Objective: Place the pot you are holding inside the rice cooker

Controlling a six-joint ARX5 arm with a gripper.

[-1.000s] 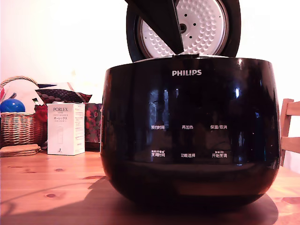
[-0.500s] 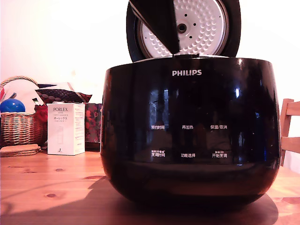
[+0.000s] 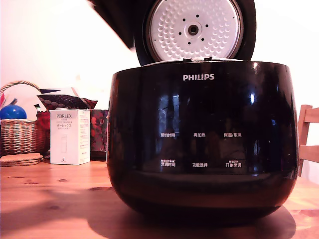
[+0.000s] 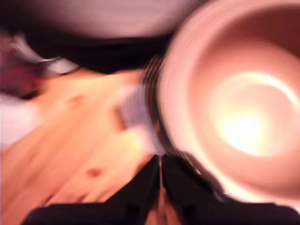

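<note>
At eleven o'clock above the rice cooker (image 3: 202, 139), exterior view, the hand (image 4: 160, 165) is seen pinched narrow, seemingly empty; the pot (image 4: 243, 112), judged seated inside, could be jammed if lying askew.

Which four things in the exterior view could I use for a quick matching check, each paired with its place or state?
Things:
1. lid
2. white box
3. blue ball
4. wooden chair

Places or states:
A. inside the wicker basket
B. open, standing up above the rice cooker
C. at the exterior view's right edge
D. upright on the table, between the basket and the cooker

Pairs: 1-B, 2-D, 3-A, 4-C
</note>
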